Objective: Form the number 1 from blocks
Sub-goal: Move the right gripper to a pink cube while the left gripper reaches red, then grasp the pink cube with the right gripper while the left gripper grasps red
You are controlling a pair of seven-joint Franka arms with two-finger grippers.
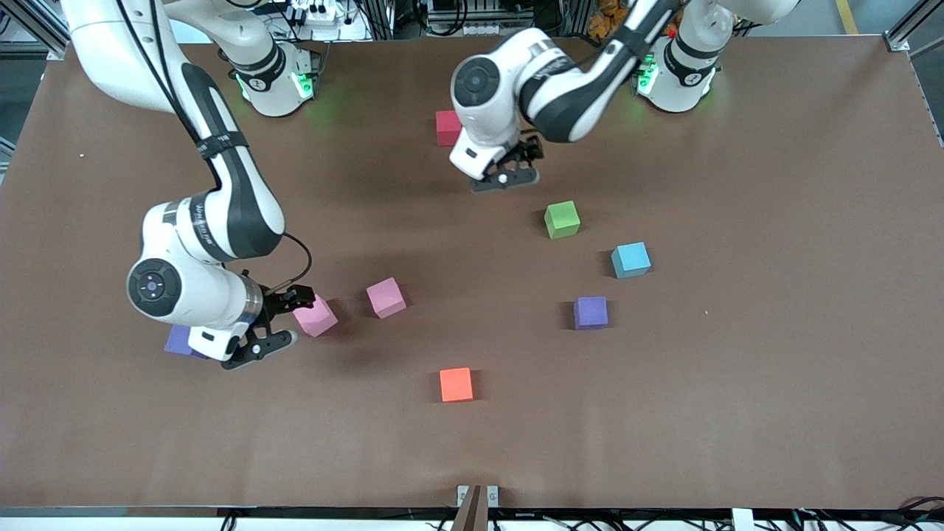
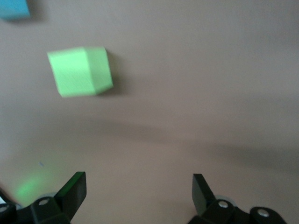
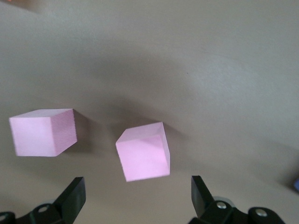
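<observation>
Both grippers gape empty: left gripper [image 1: 507,175] near green block [image 1: 562,220], right gripper [image 1: 274,324] beside pink block [image 1: 315,316].

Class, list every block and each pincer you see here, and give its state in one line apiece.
Left pincer: open, empty, over bare table near the red block.
Right pincer: open, empty, by a pink block.
Red block: loose on table.
Green block: loose.
Blue block: loose.
Two purple blocks: loose.
Two pink blocks: loose, apart.
Orange block: loose.
</observation>
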